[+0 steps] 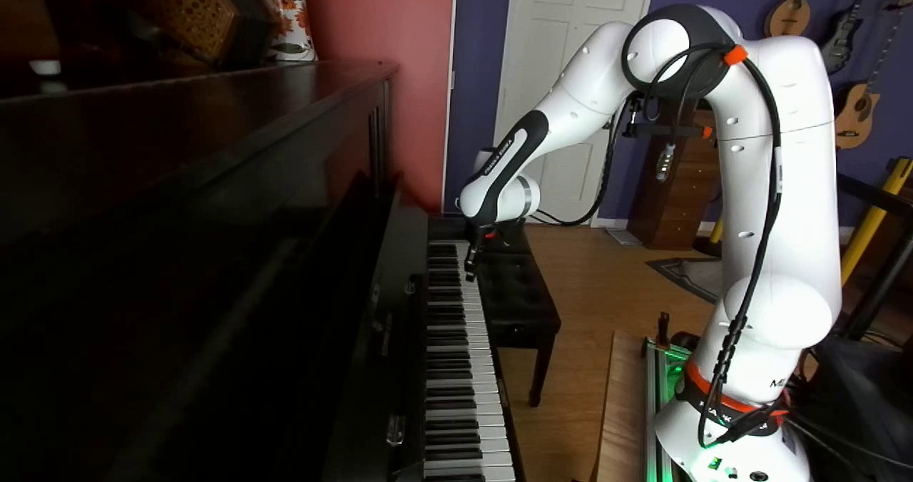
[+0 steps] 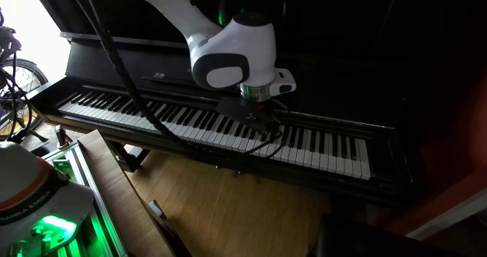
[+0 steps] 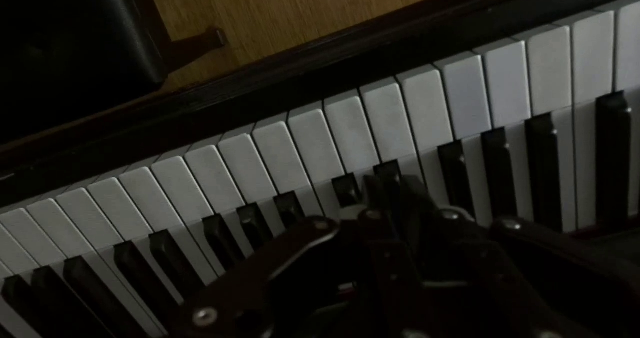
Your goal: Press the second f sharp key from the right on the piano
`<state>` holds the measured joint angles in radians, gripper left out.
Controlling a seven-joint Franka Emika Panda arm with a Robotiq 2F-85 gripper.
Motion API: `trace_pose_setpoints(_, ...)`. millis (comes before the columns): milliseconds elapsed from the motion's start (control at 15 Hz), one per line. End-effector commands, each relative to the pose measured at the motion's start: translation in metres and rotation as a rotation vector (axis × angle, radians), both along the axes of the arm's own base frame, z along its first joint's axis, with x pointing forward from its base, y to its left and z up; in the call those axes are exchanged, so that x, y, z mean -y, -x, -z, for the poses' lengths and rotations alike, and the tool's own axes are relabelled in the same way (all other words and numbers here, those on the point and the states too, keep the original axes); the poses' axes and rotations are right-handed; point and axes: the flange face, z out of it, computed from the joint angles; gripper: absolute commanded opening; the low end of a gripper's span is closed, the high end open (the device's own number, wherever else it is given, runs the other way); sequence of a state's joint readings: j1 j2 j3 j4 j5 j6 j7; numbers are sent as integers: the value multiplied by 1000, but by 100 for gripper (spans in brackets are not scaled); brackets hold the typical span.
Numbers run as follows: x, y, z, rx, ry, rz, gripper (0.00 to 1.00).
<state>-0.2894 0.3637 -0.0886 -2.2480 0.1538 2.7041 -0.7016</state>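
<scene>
in an exterior view the piano point(image 1: 250, 282) fills the left; low in the wrist view the empty gripper point(image 3: 392, 188) points at black keys point(image 3: 346, 187), presumably to press one; whether its fingers point(image 3: 417, 193) meet is unclear.

There in your wrist view, the Robotiq gripper point(image 3: 392, 183) covers stretches of the black keys point(image 3: 289, 207); the fingertips point(image 3: 416, 193) sit so dark you can't tell whether they touch one. The padded bench point(image 3: 75, 38) gets clipped at the top-left corner. In an exterior view, the top edge crops your Panda arm point(image 2: 243, 44), the left edge the bicycle point(image 2: 10, 46).
</scene>
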Motion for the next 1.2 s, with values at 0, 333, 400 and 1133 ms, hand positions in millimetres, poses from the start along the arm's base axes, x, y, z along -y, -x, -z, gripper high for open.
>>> trace_pose_setpoints(0, 4, -13, 19, 20, -9, -7, 0)
trace_pose_setpoints(333, 0, -28, 33, 32, -1, -25, 0)
trace_pose_setpoints(400, 0, -30, 35, 36, 1, -28, 0)
trace_pose_setpoints(1133, 4, -40, 57, 57, 14, -40, 0)
